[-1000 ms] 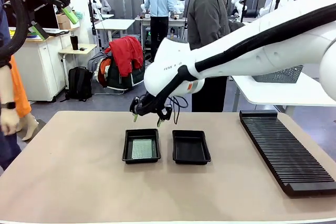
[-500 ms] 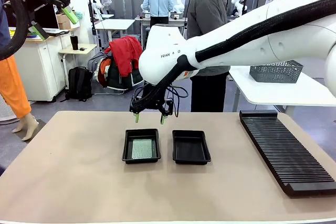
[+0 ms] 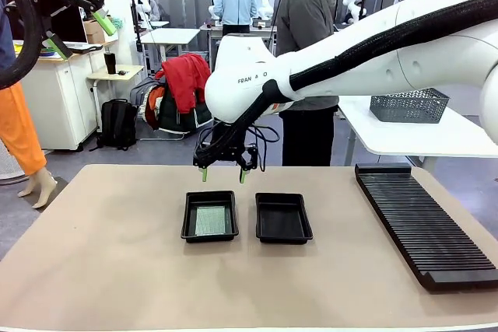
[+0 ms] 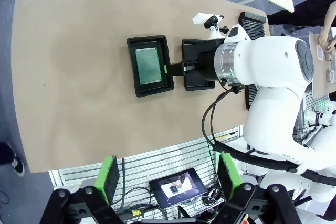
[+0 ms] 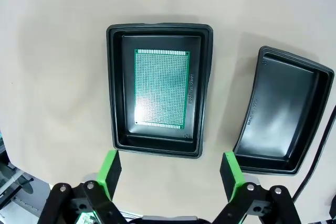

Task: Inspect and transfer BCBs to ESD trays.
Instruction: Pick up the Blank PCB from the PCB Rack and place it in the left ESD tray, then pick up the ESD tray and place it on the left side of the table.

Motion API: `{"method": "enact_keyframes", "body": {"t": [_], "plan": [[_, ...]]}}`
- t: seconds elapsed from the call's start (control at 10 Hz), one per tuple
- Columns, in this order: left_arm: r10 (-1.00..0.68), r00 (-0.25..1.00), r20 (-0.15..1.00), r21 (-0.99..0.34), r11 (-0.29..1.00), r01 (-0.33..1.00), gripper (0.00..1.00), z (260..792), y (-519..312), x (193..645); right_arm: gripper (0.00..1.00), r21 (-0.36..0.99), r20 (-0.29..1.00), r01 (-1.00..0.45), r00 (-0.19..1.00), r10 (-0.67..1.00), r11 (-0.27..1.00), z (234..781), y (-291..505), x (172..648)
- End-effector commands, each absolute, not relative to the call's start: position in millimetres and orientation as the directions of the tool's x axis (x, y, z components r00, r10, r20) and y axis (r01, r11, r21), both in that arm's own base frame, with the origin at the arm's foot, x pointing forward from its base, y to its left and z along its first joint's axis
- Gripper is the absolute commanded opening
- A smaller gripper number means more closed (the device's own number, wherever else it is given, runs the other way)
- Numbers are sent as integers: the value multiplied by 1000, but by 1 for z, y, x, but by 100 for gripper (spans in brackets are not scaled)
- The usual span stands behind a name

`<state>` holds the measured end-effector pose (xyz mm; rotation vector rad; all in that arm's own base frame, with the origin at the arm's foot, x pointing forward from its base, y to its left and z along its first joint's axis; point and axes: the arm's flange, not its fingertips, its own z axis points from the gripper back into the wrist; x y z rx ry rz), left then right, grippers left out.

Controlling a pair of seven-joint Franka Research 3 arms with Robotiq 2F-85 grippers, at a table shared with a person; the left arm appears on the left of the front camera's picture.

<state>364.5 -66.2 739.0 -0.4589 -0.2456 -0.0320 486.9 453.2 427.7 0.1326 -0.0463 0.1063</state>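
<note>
One BCB (image 5: 160, 88) is seated flat in the loaded ESD tray (image 5: 113, 93). The second tray (image 5: 283, 108), just beside it, is bare, so further transfer is judged outstanding. Right gripper (image 3: 222, 177) is held above the loaded tray's far side, fingers spread, empty. The left gripper (image 3: 81, 32) is parked well apart from that tray, likewise spread. Since a second ago the right gripper was squared up, its tilt removed.

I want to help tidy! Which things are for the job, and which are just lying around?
For the job: thin green rectangular circuit board; black plastic tray holding it; empty black plastic tray; long black ribbed rack; open right pincer.
Just lying about: grey wire mesh basket.
</note>
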Motion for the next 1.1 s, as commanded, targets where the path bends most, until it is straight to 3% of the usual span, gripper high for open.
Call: {"method": "enact_keyframes", "body": {"t": [0.0,1.0], "plan": [[29,970,243,-439,895,83,100,738,-66,364,100,139,57,-102,994,95,985,426,453,486],[29,970,243,-439,895,83,100,738,-66,364,100,139,57,-102,994,95,985,426,453,486]]}}
